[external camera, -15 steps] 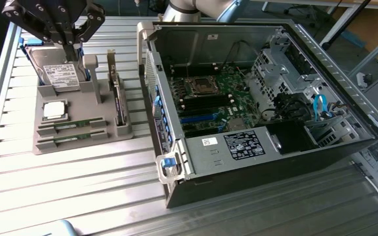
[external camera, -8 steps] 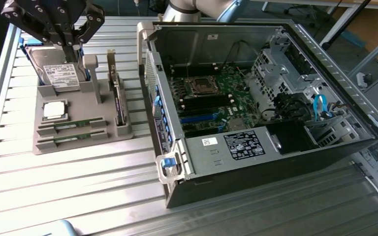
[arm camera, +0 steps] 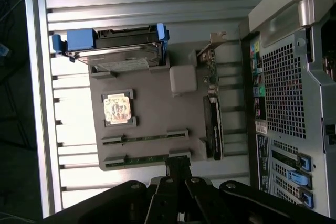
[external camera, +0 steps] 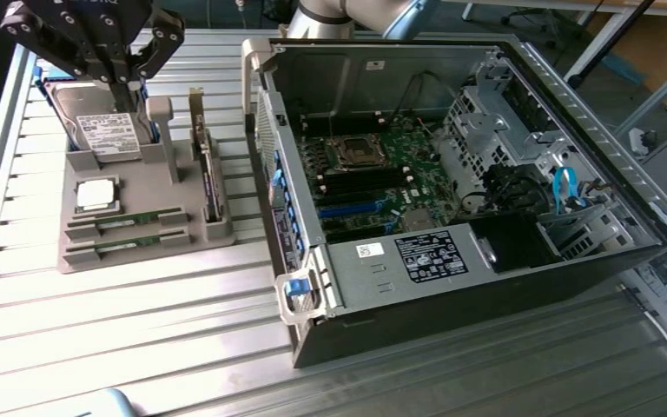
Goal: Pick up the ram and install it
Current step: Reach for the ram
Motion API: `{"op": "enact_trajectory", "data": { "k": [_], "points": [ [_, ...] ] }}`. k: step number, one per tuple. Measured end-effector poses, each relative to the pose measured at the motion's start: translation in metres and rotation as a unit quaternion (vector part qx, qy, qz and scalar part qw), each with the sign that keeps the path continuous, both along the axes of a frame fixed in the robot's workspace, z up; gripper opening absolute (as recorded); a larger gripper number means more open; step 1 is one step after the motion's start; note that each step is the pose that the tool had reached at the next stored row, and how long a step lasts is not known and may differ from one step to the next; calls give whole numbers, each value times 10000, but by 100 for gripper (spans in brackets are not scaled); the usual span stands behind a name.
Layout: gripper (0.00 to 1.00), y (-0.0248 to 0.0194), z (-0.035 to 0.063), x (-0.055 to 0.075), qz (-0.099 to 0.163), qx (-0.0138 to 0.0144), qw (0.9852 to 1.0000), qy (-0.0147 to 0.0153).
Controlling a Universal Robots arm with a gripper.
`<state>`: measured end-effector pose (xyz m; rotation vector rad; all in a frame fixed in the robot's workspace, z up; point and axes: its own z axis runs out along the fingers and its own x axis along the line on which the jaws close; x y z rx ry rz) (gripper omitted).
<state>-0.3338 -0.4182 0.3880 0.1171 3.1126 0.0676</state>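
I see open air straight above the ram sticks [external camera: 125,221]. The card [external camera: 208,174] stands upright just beside them on the exterior view's right. The post [external camera: 162,130] and drive [external camera: 102,130] rise farther back, and the case [external camera: 267,130] wall stands just past the card.

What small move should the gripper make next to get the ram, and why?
Probably bring the gripper down toward the ram sticks: it hangs shut and empty high above the gray holder, where both lie in their slots.
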Motion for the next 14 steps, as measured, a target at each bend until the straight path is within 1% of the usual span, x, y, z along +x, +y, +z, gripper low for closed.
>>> {"op": "enact_trajectory", "data": {
  "k": [6,14],
  "points": [
    [11,-32,-1,-6,0,0,10000,0],
    [11,-58,-1,-13,0,0,10000,0]
  ]
}}
